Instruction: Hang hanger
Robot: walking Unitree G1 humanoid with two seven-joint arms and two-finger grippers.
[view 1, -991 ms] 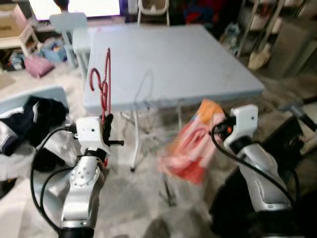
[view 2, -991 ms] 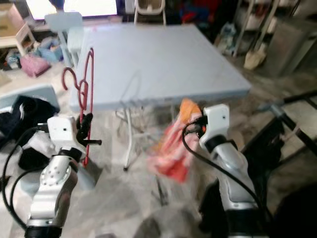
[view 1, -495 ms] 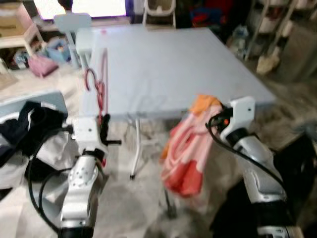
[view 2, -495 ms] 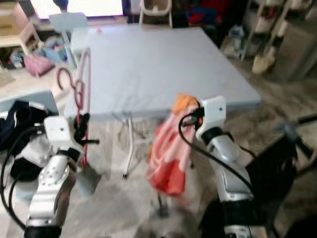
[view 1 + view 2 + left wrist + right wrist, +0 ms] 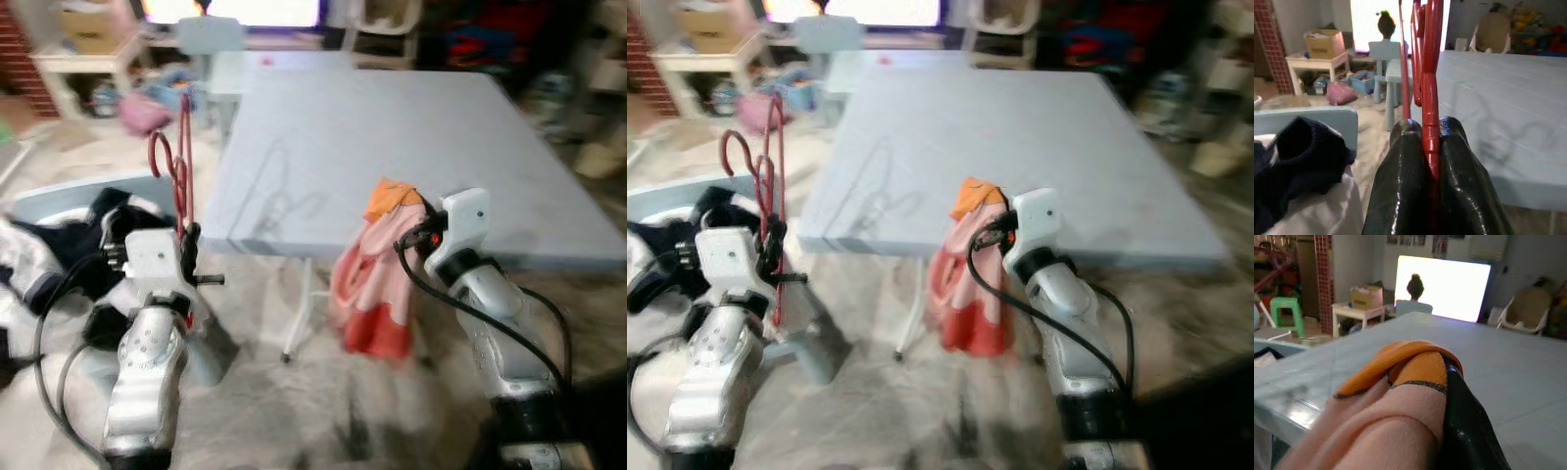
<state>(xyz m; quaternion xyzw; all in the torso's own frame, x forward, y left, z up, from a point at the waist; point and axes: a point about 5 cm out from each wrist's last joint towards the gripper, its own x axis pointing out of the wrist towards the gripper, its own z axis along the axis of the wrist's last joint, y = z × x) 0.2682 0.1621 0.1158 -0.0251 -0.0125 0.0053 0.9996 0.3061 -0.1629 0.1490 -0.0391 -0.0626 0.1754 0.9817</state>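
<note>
The robot has turned and drawn nearer the pale blue counter [image 5: 411,147] over the last second, the whole view swinging left while the load in each hand stays put; the carry looks unfinished, with no rail in sight to hang anything on. The left hand [image 5: 186,238] is clamped shut on the lower stretch of a red hanger [image 5: 178,157], fingers [image 5: 1405,161] pinching the wire. The hanger stands upright, long axis vertical, its hook at the top curling towards the robot's left, just off the counter's near-left corner. The right hand [image 5: 416,230] is closed on a pink and orange garment [image 5: 377,284], which dangles below the counter's front edge.
</note>
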